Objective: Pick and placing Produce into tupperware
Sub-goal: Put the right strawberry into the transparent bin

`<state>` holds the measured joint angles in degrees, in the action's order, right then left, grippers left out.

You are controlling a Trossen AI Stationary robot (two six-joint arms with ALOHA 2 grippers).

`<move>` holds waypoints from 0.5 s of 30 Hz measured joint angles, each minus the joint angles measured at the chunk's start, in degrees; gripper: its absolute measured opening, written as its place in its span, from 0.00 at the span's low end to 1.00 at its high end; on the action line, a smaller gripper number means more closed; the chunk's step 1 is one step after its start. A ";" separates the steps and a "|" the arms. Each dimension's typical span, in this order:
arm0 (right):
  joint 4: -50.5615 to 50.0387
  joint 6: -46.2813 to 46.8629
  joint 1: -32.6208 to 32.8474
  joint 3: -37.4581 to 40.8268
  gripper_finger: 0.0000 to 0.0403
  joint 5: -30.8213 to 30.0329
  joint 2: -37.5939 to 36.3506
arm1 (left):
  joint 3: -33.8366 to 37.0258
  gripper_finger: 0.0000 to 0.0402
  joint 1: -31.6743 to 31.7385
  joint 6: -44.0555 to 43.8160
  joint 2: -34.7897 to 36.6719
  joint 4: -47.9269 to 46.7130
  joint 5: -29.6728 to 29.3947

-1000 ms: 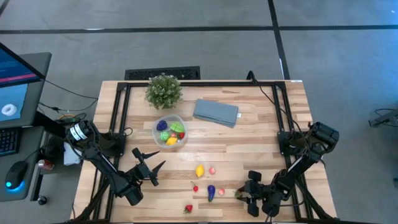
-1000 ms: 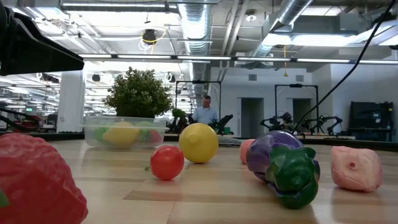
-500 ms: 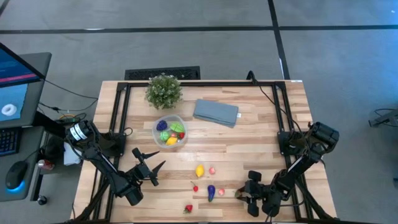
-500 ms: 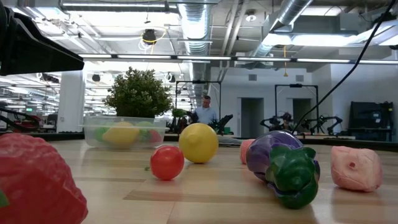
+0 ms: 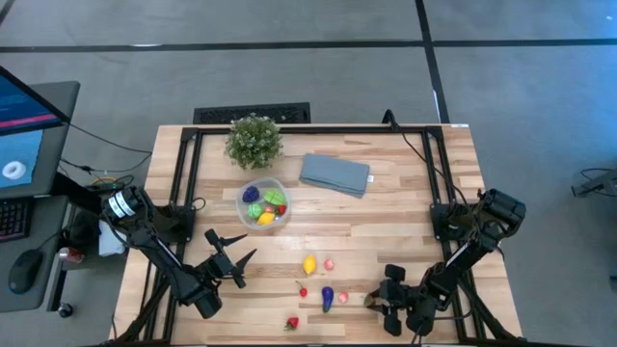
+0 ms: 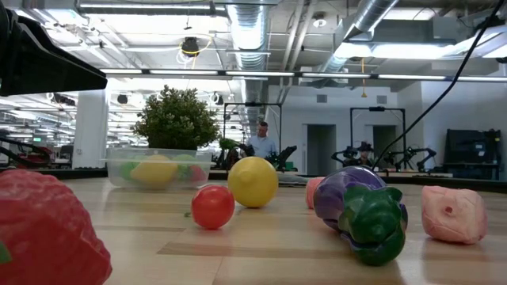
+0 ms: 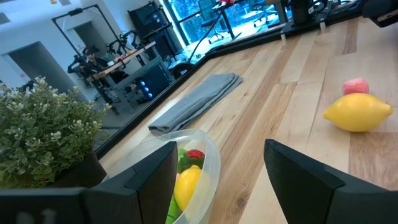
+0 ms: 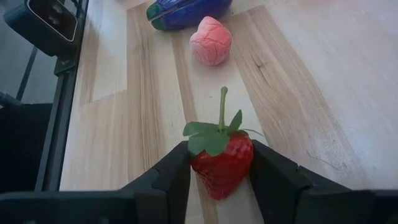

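Gripping strawberry (image 8: 222, 163), R gripper (image 8: 219, 177); no labels.

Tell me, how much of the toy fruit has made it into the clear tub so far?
Several pieces, yellow, green, red and purple, already sit in the small round clear plastic container. In hand: the right gripper is closed on a red toy strawberry. Left on the wooden table: a yellow lemon, a purple eggplant, two pink pieces, a small red ball and another red berry. The left gripper waits open.

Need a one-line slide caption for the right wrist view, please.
Right gripper fingers closed on a strawberry on the table, pink fruit beyond.
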<state>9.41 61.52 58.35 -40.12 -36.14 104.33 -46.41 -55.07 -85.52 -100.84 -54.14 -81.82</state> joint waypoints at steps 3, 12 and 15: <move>0.00 0.00 0.00 0.00 0.45 0.02 0.00 | 0.00 0.57 0.00 0.00 0.00 0.02 -0.02; -0.02 0.00 0.00 0.00 0.44 -0.01 0.00 | 0.00 0.57 0.00 0.00 0.00 0.05 -0.01; -0.02 0.00 0.00 0.00 0.42 -0.04 0.00 | 0.00 0.57 0.00 0.00 0.00 0.04 -0.02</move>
<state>9.39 61.52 58.35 -40.12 -36.18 104.33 -46.41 -55.07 -85.52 -100.84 -54.11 -81.84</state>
